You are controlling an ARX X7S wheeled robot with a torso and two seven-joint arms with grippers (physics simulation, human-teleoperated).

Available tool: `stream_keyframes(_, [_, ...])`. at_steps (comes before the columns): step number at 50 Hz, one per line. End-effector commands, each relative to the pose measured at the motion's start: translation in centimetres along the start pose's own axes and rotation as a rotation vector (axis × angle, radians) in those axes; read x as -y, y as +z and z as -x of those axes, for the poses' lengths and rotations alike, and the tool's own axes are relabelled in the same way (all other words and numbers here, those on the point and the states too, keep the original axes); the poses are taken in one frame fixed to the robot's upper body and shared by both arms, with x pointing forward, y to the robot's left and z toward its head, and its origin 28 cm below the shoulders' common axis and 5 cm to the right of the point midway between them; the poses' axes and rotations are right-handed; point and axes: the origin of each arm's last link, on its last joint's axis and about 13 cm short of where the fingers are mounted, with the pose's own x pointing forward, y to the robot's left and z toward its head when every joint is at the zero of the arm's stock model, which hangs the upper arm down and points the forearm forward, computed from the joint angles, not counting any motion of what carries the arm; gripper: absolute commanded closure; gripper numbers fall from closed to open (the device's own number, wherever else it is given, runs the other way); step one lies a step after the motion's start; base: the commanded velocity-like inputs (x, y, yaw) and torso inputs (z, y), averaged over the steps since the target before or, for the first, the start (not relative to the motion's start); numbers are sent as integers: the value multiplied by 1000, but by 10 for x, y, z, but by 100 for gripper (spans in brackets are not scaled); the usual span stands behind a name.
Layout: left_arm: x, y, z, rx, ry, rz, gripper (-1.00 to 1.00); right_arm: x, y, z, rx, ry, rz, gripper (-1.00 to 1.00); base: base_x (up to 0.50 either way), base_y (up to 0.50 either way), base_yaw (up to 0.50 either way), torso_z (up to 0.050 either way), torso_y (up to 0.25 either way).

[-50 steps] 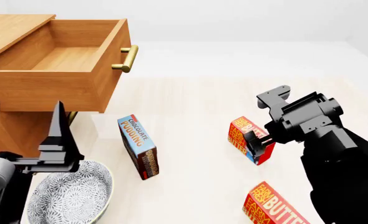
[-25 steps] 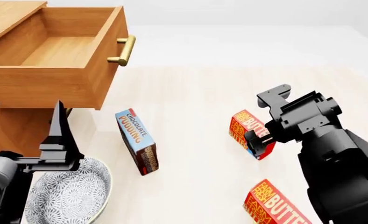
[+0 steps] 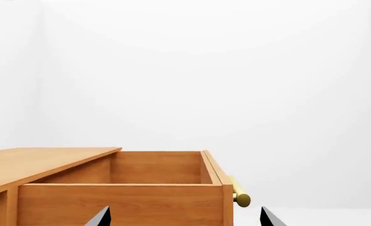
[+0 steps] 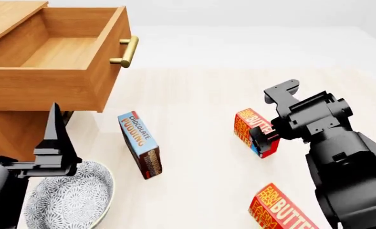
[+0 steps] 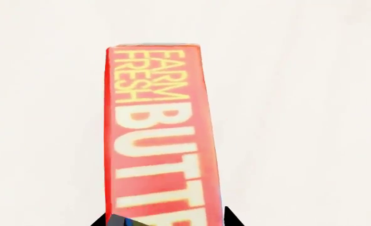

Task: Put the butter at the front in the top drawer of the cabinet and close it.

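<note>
The light brown wooden cabinet [image 4: 10, 14] stands at the far left of the pale counter [image 4: 194, 95]. Its top drawer [image 4: 67, 52], a wooden box with a brass bar handle [image 4: 127, 51], is pulled fully out, and the part of its floor I can see is bare wood. Near the drawer's front, toward me, sits a shallow grey patterned bowl [image 4: 73, 200], with nothing visible on its inner face.

My right pincer [image 4: 262, 139] is at the small red butter box with yellow lettering [image 4: 252, 130], which is lifted just off the counter, well to the right of the cabinet. In the right wrist view the red box [image 5: 157, 136] runs straight between my two dark fingertips [image 5: 110, 220], one at each side of its near end. They press on it.

My left pincer [image 4: 22, 138] points upward just in front of the cabinet with its fingers spread apart, grasping nothing.

A blue chocolate pudding box [image 4: 140, 143] stands between the bowl and the butter. A second identical red butter box [image 4: 280, 210] lies nearer me, beside my right arm.
</note>
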Motion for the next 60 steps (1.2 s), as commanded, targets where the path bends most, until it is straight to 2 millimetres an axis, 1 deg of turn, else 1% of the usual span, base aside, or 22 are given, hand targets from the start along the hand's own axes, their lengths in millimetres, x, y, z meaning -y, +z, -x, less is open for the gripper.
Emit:
stream_keyframes(1, [-1,4,2,10,2,10,-100,4,18,14,110,-30,10,100,0,0,0,0,0])
stream_keyframes(7, [-1,5,4,13,3,15,-100,5,19,17,126,-38,11,100,0,0,0,0,14])
stream_keyframes(19, [-1,11,6,23,-2,22,-100,7,27,36,171,-57,20,100,-1,0,0,-1,110])
stream_keyframes(28, [-1,16,10,32,-4,27,-100,6,28,47,194,-67,26,100,-2,0,0,-2,115])
stream_keyframes(44, [-3,26,13,53,-12,41,-100,6,36,83,266,-107,42,100,0,0,0,-3,114])
stream_keyframes(49, [-2,29,15,59,-15,44,-100,5,35,90,298,-112,47,100,0,0,0,-3,104])
stream_keyframes(51, [-2,30,17,60,-15,37,-100,3,38,98,346,-114,52,100,0,0,1,-1,20])
stream_keyframes(55, [-2,33,21,66,-16,13,-100,-1,43,123,464,-136,64,100,0,0,0,0,0])
stream_keyframes(60, [-2,39,27,74,-16,-19,-100,-9,45,152,561,-151,95,100,0,0,0,0,0])
